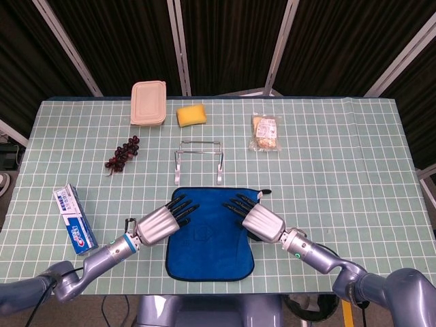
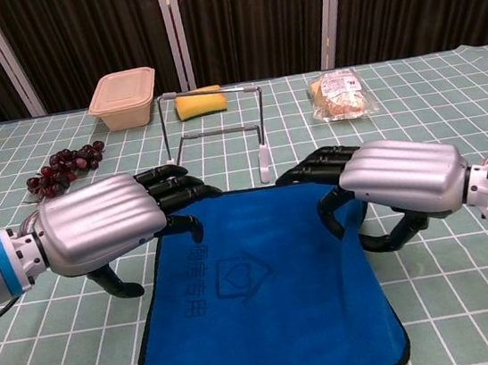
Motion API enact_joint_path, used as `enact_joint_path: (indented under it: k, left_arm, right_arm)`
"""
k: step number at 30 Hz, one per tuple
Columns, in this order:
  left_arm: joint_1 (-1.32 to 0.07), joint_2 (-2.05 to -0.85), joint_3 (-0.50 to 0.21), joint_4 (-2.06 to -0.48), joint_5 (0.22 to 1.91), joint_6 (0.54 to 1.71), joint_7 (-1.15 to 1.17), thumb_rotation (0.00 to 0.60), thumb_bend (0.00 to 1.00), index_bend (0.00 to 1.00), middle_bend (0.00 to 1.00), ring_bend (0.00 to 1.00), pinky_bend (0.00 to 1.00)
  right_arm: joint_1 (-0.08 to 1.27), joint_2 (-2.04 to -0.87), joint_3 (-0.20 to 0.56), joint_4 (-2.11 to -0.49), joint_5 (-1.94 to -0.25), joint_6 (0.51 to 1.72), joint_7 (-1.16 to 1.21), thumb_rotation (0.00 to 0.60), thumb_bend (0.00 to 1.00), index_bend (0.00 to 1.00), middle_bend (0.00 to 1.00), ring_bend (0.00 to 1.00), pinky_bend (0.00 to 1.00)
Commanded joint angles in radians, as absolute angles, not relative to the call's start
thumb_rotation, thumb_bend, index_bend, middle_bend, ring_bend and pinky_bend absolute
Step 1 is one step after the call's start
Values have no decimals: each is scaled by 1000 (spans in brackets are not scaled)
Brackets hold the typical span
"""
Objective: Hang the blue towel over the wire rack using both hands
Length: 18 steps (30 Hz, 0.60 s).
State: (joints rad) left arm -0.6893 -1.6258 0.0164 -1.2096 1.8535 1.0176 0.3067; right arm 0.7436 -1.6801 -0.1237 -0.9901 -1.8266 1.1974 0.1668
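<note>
On the table [image 1: 340, 177], both hands sit at the towel's [image 1: 208, 245] far corners.
The left hand [image 1: 158, 223] at 9 o'clock and right hand [image 1: 259, 219] at 3 o'clock curl fingers there; whether they hold it, I cannot tell. The rack [image 1: 198, 162] stands at 12 o'clock.

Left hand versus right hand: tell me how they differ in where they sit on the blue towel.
The left hand reaches in over the blue towel from its left edge, at the far left corner; the right hand comes from the right edge, at the far right corner. The left hand's wrist shows a blue band; the right hand's wrist does not. Both have silver backs, dark fingers and point toward the wire rack.
</note>
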Motion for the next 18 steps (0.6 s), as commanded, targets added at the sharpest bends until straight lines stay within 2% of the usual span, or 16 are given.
enact_joint_path:
  k: [1,18]
  left_arm:
    - [-694,-1631,24,-1209,1844,1012,307,600,78,303,0,0,0]
    - [-704,-1696,52,-1125,1805,1031,280,600,84,304,0,0,0]
  right_arm:
    - [744,-1678,-122,-994,-1824,1196,165,600,445,667,25,0,0]
    - [737,-1685,-127,-987,-1823,1201,170,600,447,668,31,0,0]
